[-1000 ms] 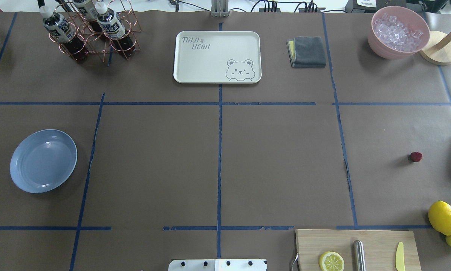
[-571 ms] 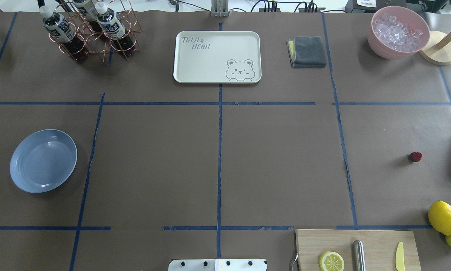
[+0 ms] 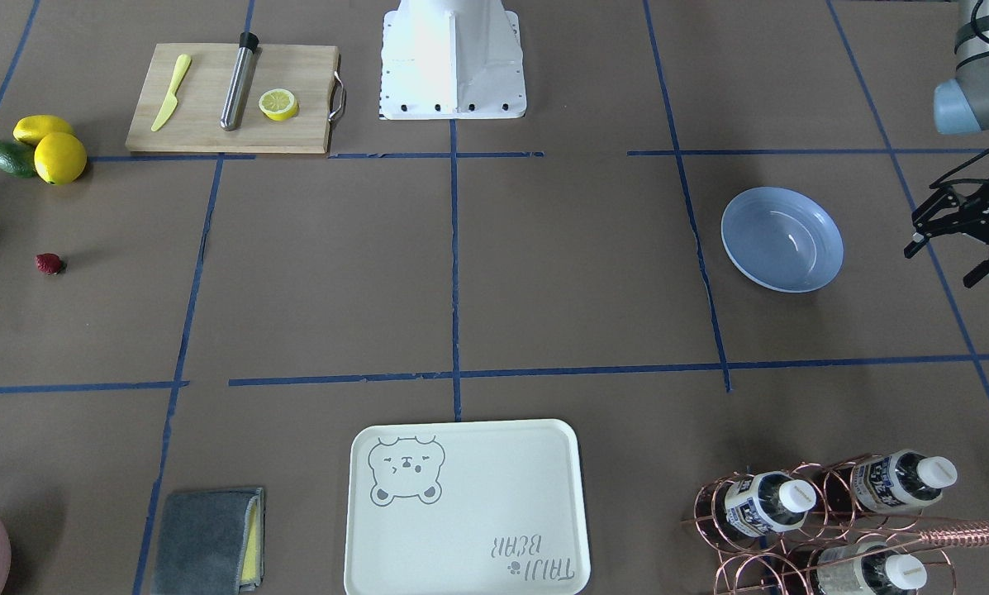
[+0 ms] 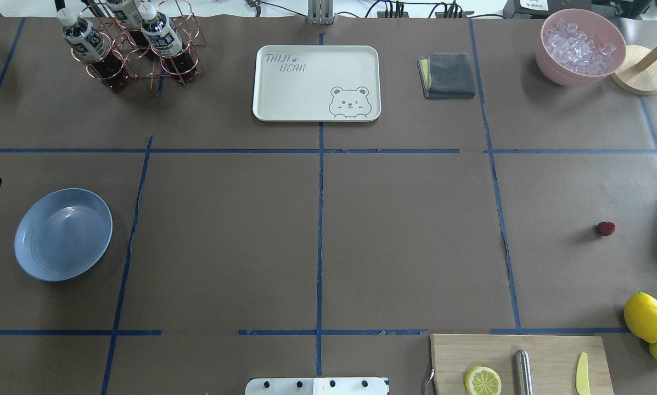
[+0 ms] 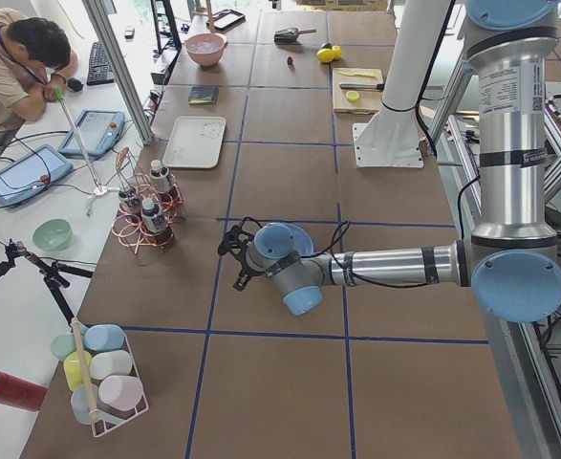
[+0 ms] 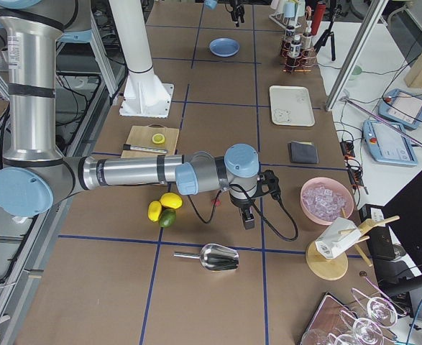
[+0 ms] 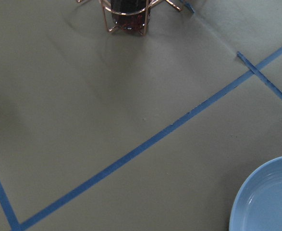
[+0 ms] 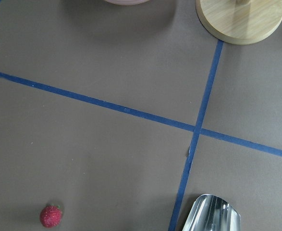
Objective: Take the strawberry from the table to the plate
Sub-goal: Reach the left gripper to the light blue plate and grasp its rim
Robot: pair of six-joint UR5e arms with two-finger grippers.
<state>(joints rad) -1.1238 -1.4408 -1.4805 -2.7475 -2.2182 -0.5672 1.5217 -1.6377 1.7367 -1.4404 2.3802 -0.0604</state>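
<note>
Exterior front-facing: left end effector [image 3: 942,263] cropped at edge.

One camera hangs high behind the robot [image 3: 453,58] and looks down on the whole desk [image 4: 405,230]. Another sits across from it and looks back, so sides are flipped. Both show the plate [image 4: 63,234] beside the left pincer [image 3: 942,263], the tray [image 4: 317,88] and the strawberry [image 4: 606,228]. Two high cameras stand at the desk's ends and look along it; each is near one pincer and far from the other. The left pincer's camera is low and close, with the plate's rim just beside it. The right pincer [image 6: 247,219] has one too, with the strawberry near.
</note>
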